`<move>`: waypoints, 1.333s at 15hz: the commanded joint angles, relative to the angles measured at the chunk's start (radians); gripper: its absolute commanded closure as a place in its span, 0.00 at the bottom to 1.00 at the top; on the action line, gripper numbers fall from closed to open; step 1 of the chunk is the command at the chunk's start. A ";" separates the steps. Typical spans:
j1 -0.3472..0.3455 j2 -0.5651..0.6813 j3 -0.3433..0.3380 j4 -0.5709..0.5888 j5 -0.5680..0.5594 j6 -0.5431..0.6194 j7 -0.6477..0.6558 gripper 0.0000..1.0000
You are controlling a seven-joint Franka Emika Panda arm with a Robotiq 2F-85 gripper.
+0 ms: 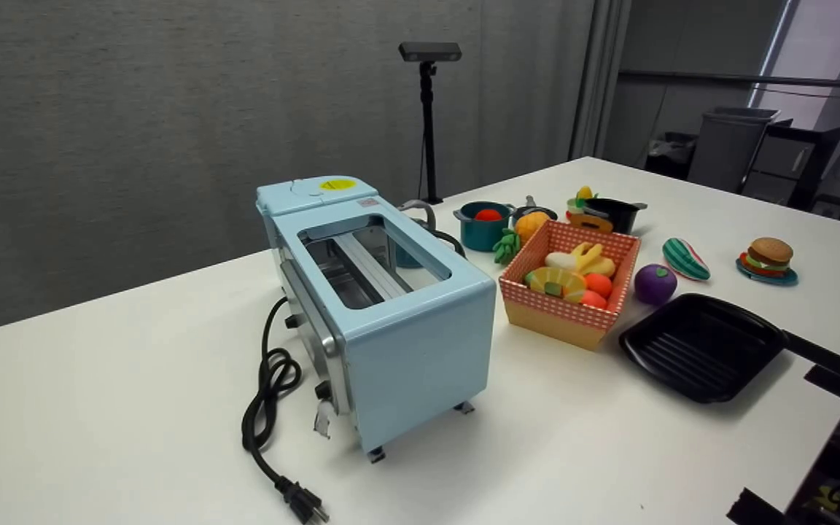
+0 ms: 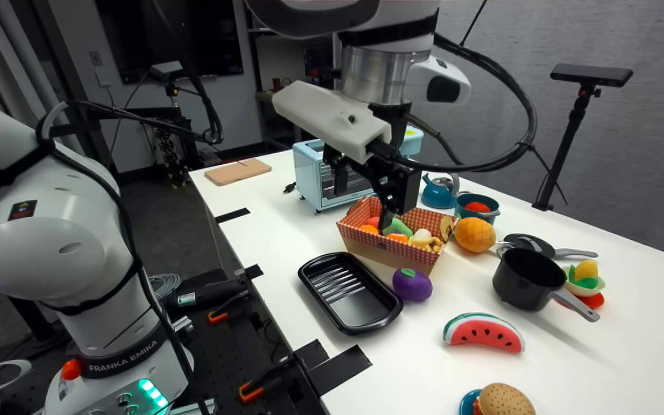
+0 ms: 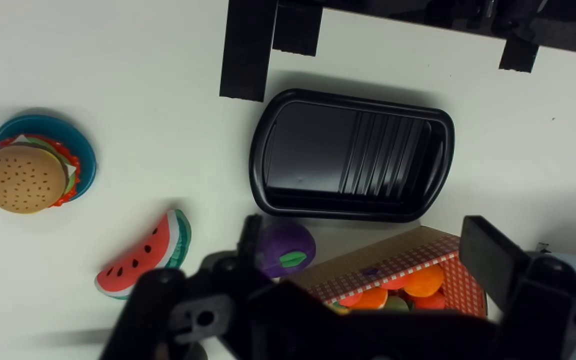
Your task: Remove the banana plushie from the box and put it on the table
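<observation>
In the wrist view we see the gripper (image 3: 363, 230) across the lower half, its jaws set wide apart. In an exterior view, right of centre, the yellow banana plushie (image 1: 592, 261) lies inside the box (image 1: 551, 324) among other toy food (image 1: 597, 284). The box stands on the table (image 1: 172, 394), near the black pan (image 1: 701, 346).

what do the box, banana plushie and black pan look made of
The box: probably card, fairly matte; thin flat walls, printed check. The banana plushie: apparently soft fabric, dull yellow without shine. The black pan: glossy, reflecting light; coated metal or plastic, unclear.
</observation>
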 commanded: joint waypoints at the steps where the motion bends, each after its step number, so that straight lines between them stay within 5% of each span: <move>1: -0.031 0.008 0.028 0.001 0.017 -0.001 -0.015 0.00; 13: -0.032 0.021 0.034 0.002 0.020 0.003 -0.005 0.00; 20: 0.012 0.158 0.069 0.150 0.077 -0.015 -0.024 0.00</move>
